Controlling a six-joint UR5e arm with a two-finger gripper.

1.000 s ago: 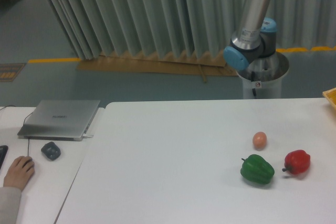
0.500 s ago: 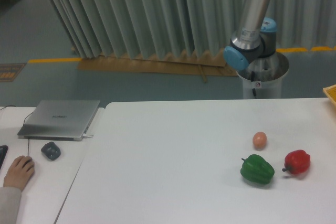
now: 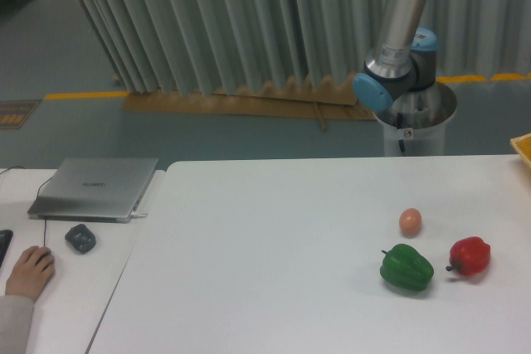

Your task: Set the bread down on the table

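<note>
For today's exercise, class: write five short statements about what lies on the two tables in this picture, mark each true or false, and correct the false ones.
1. A green pepper and a red pepper lie near each other on the big white table. True.
2. The small peach-orange ball sits on top of the green pepper. False: it rests on the table behind the pepper, apart from it.
3. The grey laptop on the side desk is closed. True.
4. The bread already lies in the middle of the table. False: no bread is visible there.
5. The robot's claw is gripping the red pepper. False: only the arm's upper part shows; the claw is out of view.
</note>
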